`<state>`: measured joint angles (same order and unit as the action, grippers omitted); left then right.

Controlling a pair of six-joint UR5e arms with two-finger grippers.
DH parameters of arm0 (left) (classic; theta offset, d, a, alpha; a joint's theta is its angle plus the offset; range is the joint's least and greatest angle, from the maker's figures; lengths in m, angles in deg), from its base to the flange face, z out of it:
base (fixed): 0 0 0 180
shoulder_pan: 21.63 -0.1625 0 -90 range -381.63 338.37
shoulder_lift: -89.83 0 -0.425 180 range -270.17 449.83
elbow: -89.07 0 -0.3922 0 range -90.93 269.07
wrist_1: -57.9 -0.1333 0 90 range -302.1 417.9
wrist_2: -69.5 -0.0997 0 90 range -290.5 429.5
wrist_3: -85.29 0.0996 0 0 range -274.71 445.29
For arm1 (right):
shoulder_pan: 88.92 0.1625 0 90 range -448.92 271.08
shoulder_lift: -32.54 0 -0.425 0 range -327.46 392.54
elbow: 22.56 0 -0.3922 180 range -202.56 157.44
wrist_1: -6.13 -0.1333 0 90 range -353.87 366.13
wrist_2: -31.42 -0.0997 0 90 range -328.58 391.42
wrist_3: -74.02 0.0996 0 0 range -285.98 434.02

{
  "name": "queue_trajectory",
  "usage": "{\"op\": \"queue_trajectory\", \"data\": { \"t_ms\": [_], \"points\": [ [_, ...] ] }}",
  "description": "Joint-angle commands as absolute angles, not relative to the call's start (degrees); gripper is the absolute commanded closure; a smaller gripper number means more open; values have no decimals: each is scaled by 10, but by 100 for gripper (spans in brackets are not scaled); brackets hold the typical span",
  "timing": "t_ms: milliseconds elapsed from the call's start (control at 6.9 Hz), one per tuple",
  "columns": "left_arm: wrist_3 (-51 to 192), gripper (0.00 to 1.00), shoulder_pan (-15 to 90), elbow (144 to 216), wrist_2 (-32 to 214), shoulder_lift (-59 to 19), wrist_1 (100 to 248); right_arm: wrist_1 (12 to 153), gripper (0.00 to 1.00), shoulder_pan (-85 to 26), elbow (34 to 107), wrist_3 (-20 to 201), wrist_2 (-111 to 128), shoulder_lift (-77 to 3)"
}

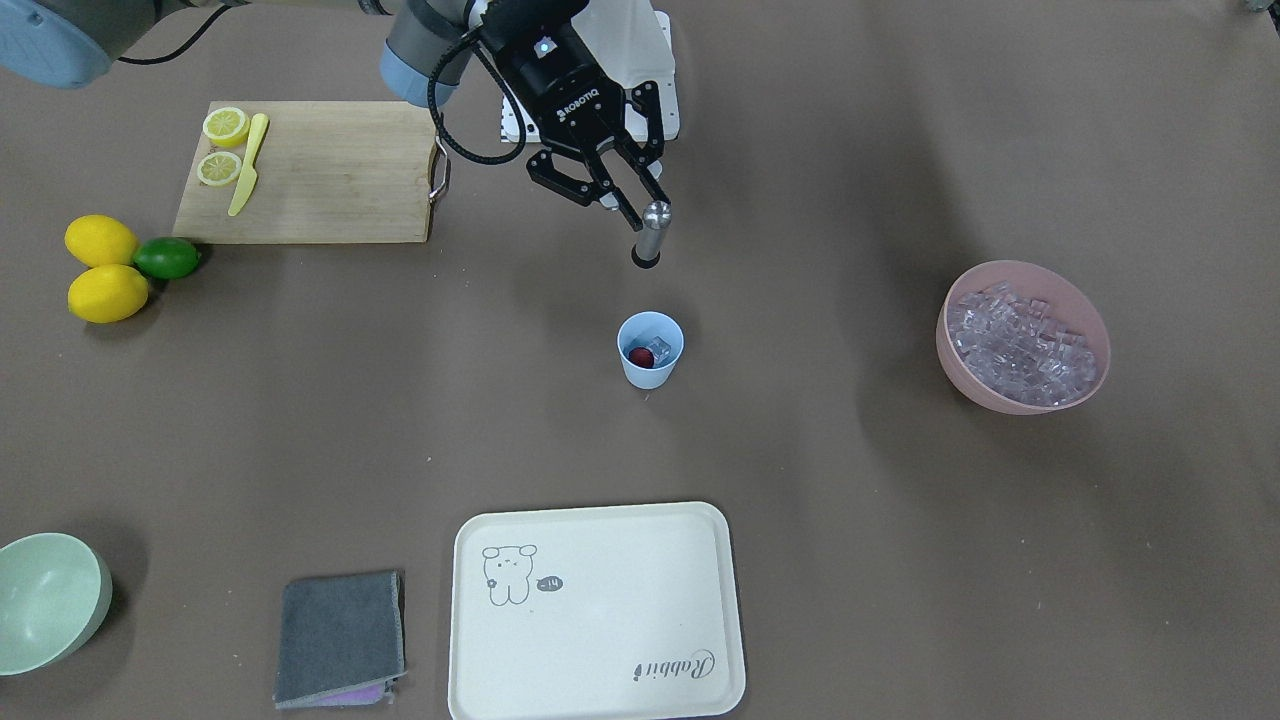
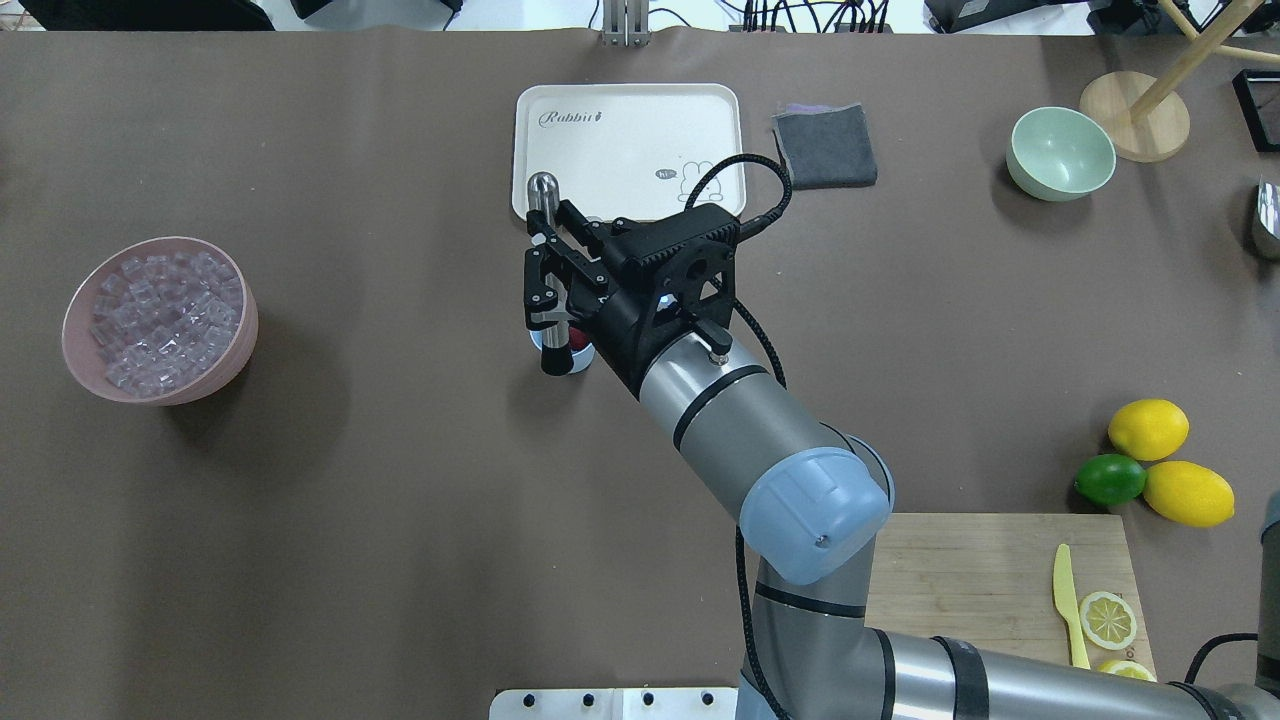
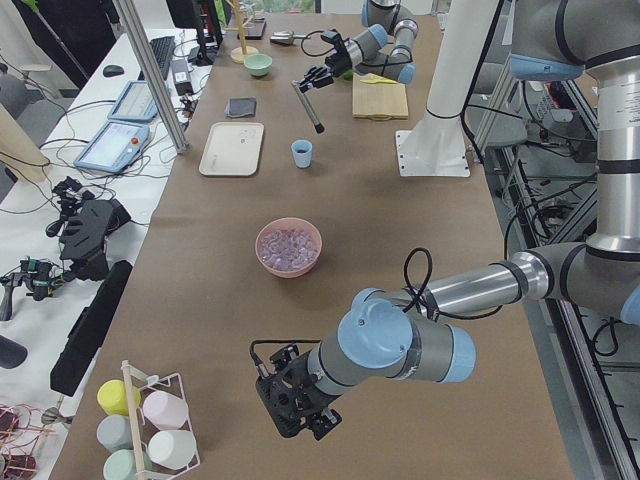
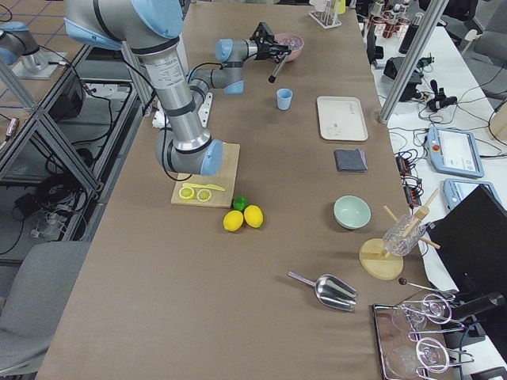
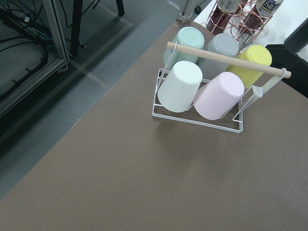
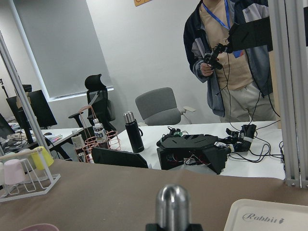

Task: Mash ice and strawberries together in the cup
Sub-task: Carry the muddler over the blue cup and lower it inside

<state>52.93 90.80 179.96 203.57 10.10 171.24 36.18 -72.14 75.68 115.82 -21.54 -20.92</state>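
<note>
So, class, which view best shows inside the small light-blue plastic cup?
Exterior front-facing: it looks down into the small light-blue plastic cup, showing a red strawberry and clear ice. Overhead, the right arm and steel muddler hide most of it. Side views show only its outside; wrist views miss it.

We view the table (image 2: 300, 500) overhead from one long side, steeply from the opposite, distantly from each end; wrist cameras ride close. Steep views share the tray (image 1: 620, 600); end views, the cup (image 3: 301, 153).
</note>
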Motion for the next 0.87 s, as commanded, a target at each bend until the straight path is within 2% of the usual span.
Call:
{"op": "queue_trajectory", "data": {
  "t_ms": [0, 435, 725],
  "points": [
    [529, 2, 909, 1795, 2036, 102, 1713, 314, 100, -727, 733, 1125, -213, -207],
    [529, 2, 909, 1795, 2036, 102, 1712, 285, 100, -722, 716, 1051, -188, -205],
    [529, 2, 908, 1789, 2036, 100, 1713, 241, 100, -721, 666, 1051, -181, -186]
  ]
}}
